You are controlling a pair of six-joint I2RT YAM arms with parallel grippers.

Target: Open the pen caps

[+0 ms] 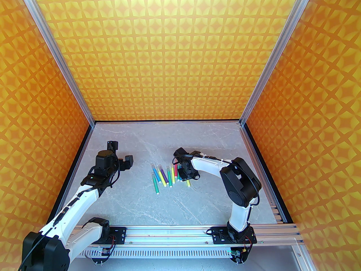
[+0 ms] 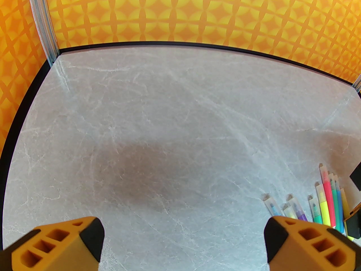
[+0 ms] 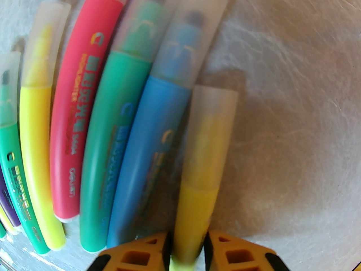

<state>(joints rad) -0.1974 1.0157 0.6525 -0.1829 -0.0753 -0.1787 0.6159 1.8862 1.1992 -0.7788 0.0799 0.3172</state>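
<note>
Right gripper (image 3: 187,247) pinches the barrel of the yellow pen (image 3: 197,202) at the right end of the pens (image 1: 166,176), which lie side by side in the middle of the table (image 1: 141,205). Its frosted cap (image 3: 211,128) is on, as are the other caps (image 3: 180,47) close by. Left gripper (image 2: 183,236) hangs spread wide above bare tabletop, well left of the pens.

Overhead rear view; close wrist views; shared pens (image 1: 169,177)
</note>
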